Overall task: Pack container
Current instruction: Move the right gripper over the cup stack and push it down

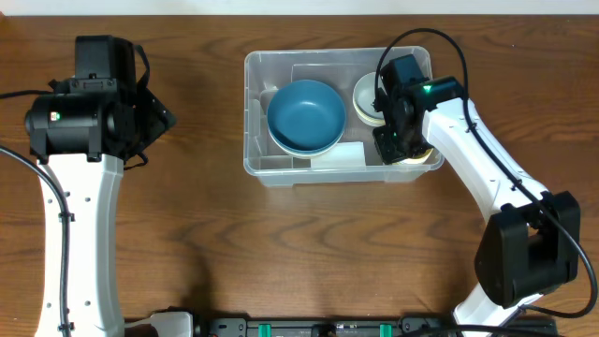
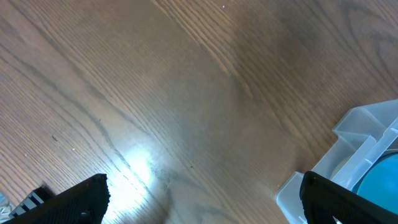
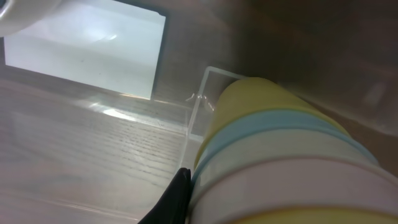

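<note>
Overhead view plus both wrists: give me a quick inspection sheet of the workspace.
Surface: brown wooden table, glare spot under left wrist.
Job's things: clear container holds blue bowl, cream bowl, pale label.
Clutter: dark ridged item and something pale at the table's left.
Grippers: left gripper open over wood; right gripper in container's right end, apparently shut on stacked cups.
Cables: black cable loops over right arm.
Surroundings: pale strip along far edge.

Left arm [image 1: 75, 187] stands well left of the container [image 1: 251, 112], wrist turned toward it. Left gripper [image 1: 157, 120]: fingers [image 2: 81, 200] spread wide, nothing between. Right arm [image 1: 477, 159] reaches in from the container's right. Right gripper [image 1: 401, 140] is down inside its right end, one finger [image 3: 176, 198] against a cup stack [image 3: 280, 162], the other finger hidden.
</note>
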